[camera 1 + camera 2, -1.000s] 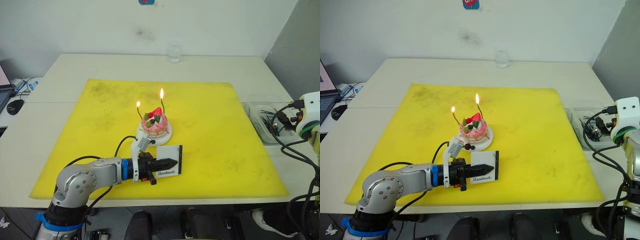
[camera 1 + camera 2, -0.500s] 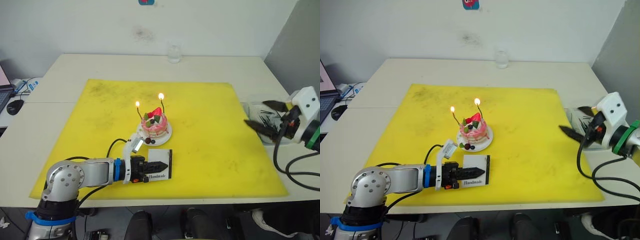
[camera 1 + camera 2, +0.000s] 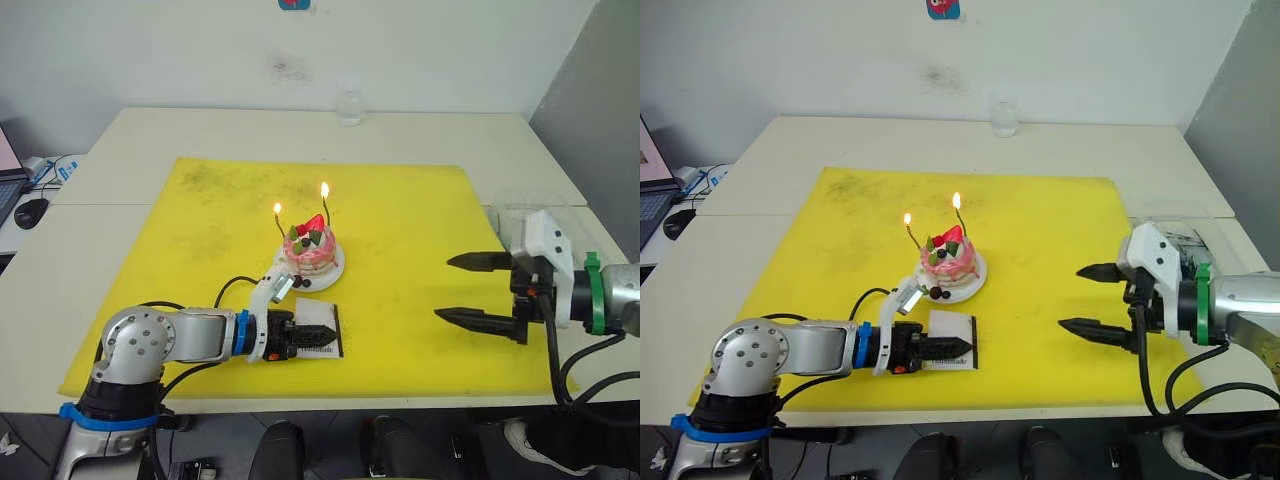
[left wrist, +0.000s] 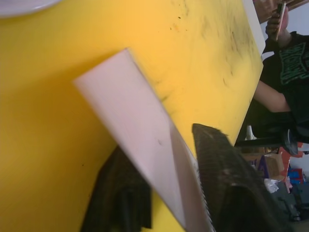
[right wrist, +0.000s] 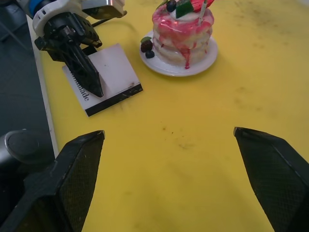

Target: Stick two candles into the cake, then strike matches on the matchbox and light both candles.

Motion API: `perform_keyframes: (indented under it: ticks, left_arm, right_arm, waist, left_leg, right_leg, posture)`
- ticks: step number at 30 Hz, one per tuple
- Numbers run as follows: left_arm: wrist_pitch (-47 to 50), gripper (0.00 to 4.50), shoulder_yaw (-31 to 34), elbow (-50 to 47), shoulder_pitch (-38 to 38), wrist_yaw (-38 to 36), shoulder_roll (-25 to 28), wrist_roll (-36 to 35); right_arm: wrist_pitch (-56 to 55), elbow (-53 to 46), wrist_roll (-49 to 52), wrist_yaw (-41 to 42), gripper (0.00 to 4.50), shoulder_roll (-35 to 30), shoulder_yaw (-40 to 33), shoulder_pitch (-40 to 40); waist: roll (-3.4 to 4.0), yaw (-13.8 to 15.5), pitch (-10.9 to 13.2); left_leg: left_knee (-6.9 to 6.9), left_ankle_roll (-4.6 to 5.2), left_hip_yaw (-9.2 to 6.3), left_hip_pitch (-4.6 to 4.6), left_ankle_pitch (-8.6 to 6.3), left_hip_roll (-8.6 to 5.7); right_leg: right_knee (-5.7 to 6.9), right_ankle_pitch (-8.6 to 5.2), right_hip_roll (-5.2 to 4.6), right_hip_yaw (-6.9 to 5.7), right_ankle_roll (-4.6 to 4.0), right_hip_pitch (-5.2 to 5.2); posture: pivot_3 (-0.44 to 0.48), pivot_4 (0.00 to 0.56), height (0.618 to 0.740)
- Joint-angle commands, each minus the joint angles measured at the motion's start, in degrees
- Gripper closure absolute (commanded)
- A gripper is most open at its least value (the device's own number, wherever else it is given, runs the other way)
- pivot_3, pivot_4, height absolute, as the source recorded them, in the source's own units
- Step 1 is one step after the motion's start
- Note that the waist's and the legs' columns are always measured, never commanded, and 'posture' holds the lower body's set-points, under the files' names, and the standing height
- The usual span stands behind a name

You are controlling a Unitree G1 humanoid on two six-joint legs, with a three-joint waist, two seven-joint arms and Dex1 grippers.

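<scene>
The pink cake [image 3: 309, 252] stands on its white plate [image 3: 334, 270] in the middle of the yellow mat. Two thin candles [image 3: 326, 208] [image 3: 281, 228] rise from it, each with a small flame at its tip. Just in front of the cake lies the white matchbox [image 3: 325, 338], and my left gripper [image 3: 308, 336] is opening around it, one finger [image 4: 222, 179] on each side of the box [image 4: 130, 116]. My right gripper [image 3: 447, 289] hovers open over the right part of the mat, nothing between its fingers [image 5: 270, 174], pointing toward the cake [image 5: 183, 29]. The matches are hidden from me.
The yellow mat [image 3: 200, 220] covers most of the pale table. A clear glass [image 3: 348, 105] stands at the back edge. A clear tray [image 3: 525, 212] sits off the mat at the right, behind my right arm. A mouse [image 3: 30, 212] lies far left. A person [image 4: 285, 67] is on the near side of the table.
My right gripper has swung from the tray at the right edge in over the mat, fingers open. My left gripper has drawn the matchbox back a little to the left.
</scene>
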Motion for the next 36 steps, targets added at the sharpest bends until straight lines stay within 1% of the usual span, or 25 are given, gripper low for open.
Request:
perform_keyframes:
  ticks: [1,6,10,13,16,17,18,20,21,23,24,26,28,31,33,36]
  left_arm:
    - [0.17,1.55,1.01,-2.39,0.52,0.07,1.36,-0.50]
    - [0.13,0.05,1.88,-4.51,0.64,-0.57,4.13,-1.64]
    - [-0.43,0.02,3.48,-7.41,0.76,-1.96,8.94,-2.24]
    - [-1.06,0.02,6.11,-9.21,1.36,-3.20,13.28,-3.73]
    - [-1.57,0.02,10.73,-10.89,3.21,-8.07,19.51,-5.18]
    - [-2.32,0.02,12.49,-11.79,4.53,-10.83,22.03,-3.90]
    - [-4.14,0.02,14.63,-12.78,6.73,-14.80,25.01,-0.96]
    - [-13.57,0.02,17.31,-14.49,13.14,-24.10,31.39,10.64]
    - [-18.30,0.02,19.29,-13.22,16.26,-28.59,32.93,15.12]
    - [-30.29,0.02,22.62,-10.33,22.61,-35.46,35.06,26.32]
    - [-35.49,0.02,24.61,-8.44,25.07,-38.04,35.17,30.80]
    - [-43.70,0.02,27.65,-5.20,27.94,-41.99,34.17,36.77]
    - [-49.12,0.02,30.01,-2.80,29.02,-45.51,32.87,39.55]
    - [-53.08,0.02,31.54,-0.59,29.10,-48.62,31.96,41.98]
    - [-54.10,0.02,31.59,0.34,28.79,-49.86,31.78,42.96]
    - [-54.18,0.02,30.93,0.61,27.38,-49.73,31.32,43.48]
  right_arm:
    - [-0.79,-1.89,1.04,-0.41,0.00,-0.77,0.16,-0.77]
    - [-1.66,-2.33,0.30,-0.09,0.00,-1.51,1.31,-0.77]
    - [-2.13,-2.51,0.33,-0.04,0.00,-2.03,1.23,-1.06]
    - [-2.88,-2.46,-0.48,-0.44,0.00,-2.55,0.96,-0.85]
    - [-4.28,-1.94,-1.55,-0.32,0.00,-3.02,0.14,-0.67]
    - [-5.24,-1.59,-2.40,-0.37,0.00,-3.24,-0.16,-0.51]
    - [-6.58,-1.13,-3.52,-0.18,0.00,-3.57,-0.52,-0.26]
    - [-10.42,-0.09,-6.31,0.43,0.00,-3.87,-1.53,0.47]
    - [-12.90,0.47,-7.85,0.88,0.00,-3.91,-2.21,0.87]
    - [-17.74,1.81,-10.19,2.84,0.00,-4.26,-3.61,1.67]
    - [-19.08,2.74,-10.52,4.47,0.00,-5.00,-4.42,1.92]
    - [-20.82,4.91,-9.74,8.08,0.00,-6.45,-5.96,1.36]
    - [-21.55,8.18,-7.84,12.38,0.00,-8.43,-7.95,0.26]
    - [-20.94,11.66,-5.70,17.30,0.00,-11.29,-9.64,-0.72]
    - [-21.00,12.91,-5.26,19.01,0.00,-12.52,-9.66,-1.17]
    - [-21.55,13.91,-5.77,19.96,0.00,-13.16,-8.99,-1.61]
  waist:
    - [0.00,-0.02,0.00]
    - [0.00,-0.04,0.00]
    - [0.00,-0.07,0.00]
    - [-0.01,-0.04,0.01]
    - [-0.04,-0.05,0.03]
    - [-0.04,-0.05,0.04]
    - [-0.05,-0.04,0.05]
    - [-0.04,-0.08,0.07]
    - [-0.01,-0.03,0.07]
    - [0.11,0.10,0.15]
    - [0.13,0.14,0.15]
    - [0.16,0.26,0.18]
    - [0.17,0.34,0.18]
    - [0.16,0.50,0.20]
    - [0.16,0.60,0.19]
    - [0.16,0.61,0.19]
  left_leg:
    - [0.00,0.00,0.00,0.01,0.00,0.01]
    - [0.02,0.00,0.00,0.02,0.00,0.01]
    - [0.00,0.00,-0.01,0.03,0.00,0.03]
    - [-0.01,0.00,-0.01,0.02,0.00,0.03]
    - [0.00,0.00,0.03,0.00,0.00,0.04]
    - [-0.01,0.00,0.04,0.00,0.00,0.04]
    - [-0.02,0.00,0.05,0.00,0.00,0.04]
    - [-0.05,-0.01,0.07,0.00,0.00,0.05]
    - [-0.09,-0.01,0.10,0.00,-0.01,0.05]
    - [-0.13,-0.02,0.11,0.04,0.00,0.04]
    - [-0.14,-0.02,0.12,0.02,0.00,0.04]
    - [-0.17,-0.01,0.13,0.03,0.00,0.06]
    - [-0.20,-0.01,0.15,0.02,-0.01,0.10]
    - [-0.25,0.01,0.25,0.00,-0.02,0.13]
    - [-0.29,0.06,0.32,-0.01,-0.04,0.12]
    - [-0.35,0.07,0.34,0.00,-0.05,0.15]
  right_leg:
    - [0.01,0.00,0.00,0.00,0.00,0.00]
    - [0.04,0.00,0.00,0.00,0.00,0.00]
    - [0.03,0.00,0.01,0.00,-0.01,-0.01]
    - [0.02,0.00,0.01,-0.01,-0.01,-0.02]
    - [-0.01,0.00,-0.02,0.02,-0.01,-0.03]
    - [-0.02,0.00,-0.03,0.03,-0.01,-0.04]
    - [-0.02,-0.01,-0.03,0.03,-0.01,-0.06]
    - [-0.03,-0.02,-0.05,0.04,-0.04,-0.08]
    - [-0.03,-0.05,-0.06,0.04,-0.09,-0.12]
    - [-0.02,-0.08,-0.14,0.03,-0.14,-0.14]
    - [-0.01,-0.12,-0.17,0.01,-0.22,-0.17]
    - [-0.01,-0.28,-0.22,-0.02,-0.50,-0.18]
    - [-0.03,-0.32,-0.28,-0.02,-0.57,-0.19]
    - [-0.05,-0.35,-0.41,0.03,-0.60,-0.22]
    - [-0.08,-0.34,-0.46,0.06,-0.56,-0.23]
    - [-0.07,-0.25,-0.46,0.05,-0.40,-0.27]
  posture:
    - [0.000,0.150,0.740]
    - [0.000,0.150,0.740]
    - [0.000,0.150,0.740]
    - [0.000,0.150,0.740]
    - [0.000,0.150,0.740]
    - [0.000,0.150,0.740]
    - [0.000,0.150,0.740]
    - [0.000,0.150,0.740]
    - [0.000,0.150,0.740]
    - [0.000,0.150,0.740]
    - [0.000,0.150,0.740]
    - [0.000,0.150,0.740]
    - [0.000,0.150,0.740]
    - [0.000,0.150,0.740]
    - [0.000,0.150,0.740]
    - [0.000,0.150,0.740]
